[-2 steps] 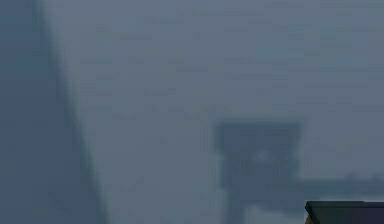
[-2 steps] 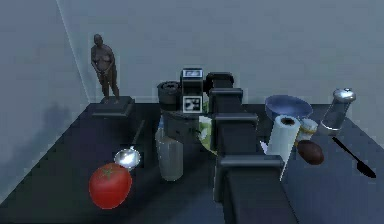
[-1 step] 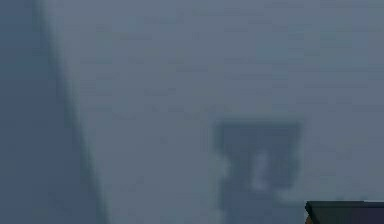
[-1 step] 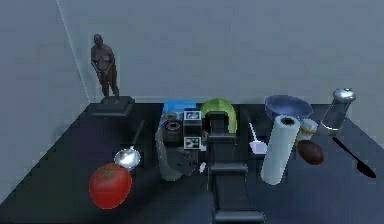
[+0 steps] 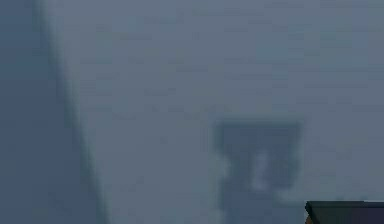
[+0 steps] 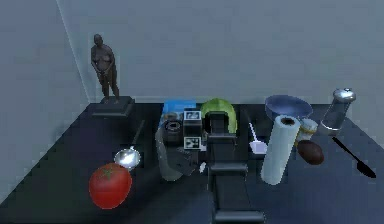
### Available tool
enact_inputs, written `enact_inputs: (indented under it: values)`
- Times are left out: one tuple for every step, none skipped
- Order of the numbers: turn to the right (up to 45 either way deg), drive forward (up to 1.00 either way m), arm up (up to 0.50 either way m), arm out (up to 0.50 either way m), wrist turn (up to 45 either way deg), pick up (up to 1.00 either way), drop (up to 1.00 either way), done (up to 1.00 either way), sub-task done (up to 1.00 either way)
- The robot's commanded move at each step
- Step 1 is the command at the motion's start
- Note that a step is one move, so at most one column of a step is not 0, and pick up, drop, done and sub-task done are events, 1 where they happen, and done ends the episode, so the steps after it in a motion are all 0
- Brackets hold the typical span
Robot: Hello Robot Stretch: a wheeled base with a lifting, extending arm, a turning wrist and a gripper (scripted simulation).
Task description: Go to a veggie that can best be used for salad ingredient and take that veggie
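A green leafy veggie lies at the back of the dark table, just beyond the arm's far end. A red tomato sits near the table's front left. The arm rises as a dark bar from the bottom edge, with two white marked squares at its end. The gripper stands left of them, low over the tabletop among other things. I cannot tell whether it holds anything.
A dark statue stands at the table's back left, and a metal ladle lies near the tomato. To the right stand a blue bowl, a paper towel roll, a shaker and a brown lump. The forward view has a grey wall and a table corner.
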Motion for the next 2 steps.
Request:
enact_inputs:
  values:
    - [0.0, 0.0, 0.08, 0.0, 0.0, 0.0, 0.0, 0.0, 0.0]
    - [0.0, 0.0, 0.0, 0.0, 0.0, 0.0, 0.0, 1.0, 0.0]
